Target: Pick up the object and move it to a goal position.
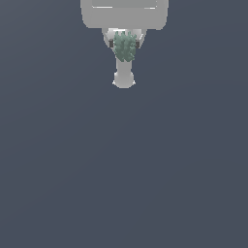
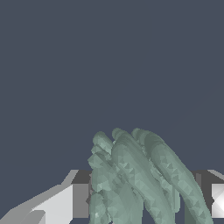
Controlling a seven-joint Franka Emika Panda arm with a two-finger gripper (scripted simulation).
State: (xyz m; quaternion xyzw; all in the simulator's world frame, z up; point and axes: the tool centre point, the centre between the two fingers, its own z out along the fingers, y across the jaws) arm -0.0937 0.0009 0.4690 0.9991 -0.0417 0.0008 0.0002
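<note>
The object (image 1: 125,47) is a small pale teal-green clump with ridged, spiky lobes. In the exterior view it sits near the top centre, between the two dark pads of my white gripper (image 1: 124,44). The gripper is shut on it, one finger at each side. In the wrist view the object (image 2: 135,179) fills the space between the fingers, with a white finger (image 2: 65,203) on one side and another finger (image 2: 216,201) on the other. The arm's grey body (image 1: 124,12) is behind the gripper. No goal marker shows.
A plain dark grey-blue surface (image 1: 124,164) fills both views. A pale rounded part of the arm (image 1: 124,77) shows just under the object in the exterior view. No other objects or edges are in view.
</note>
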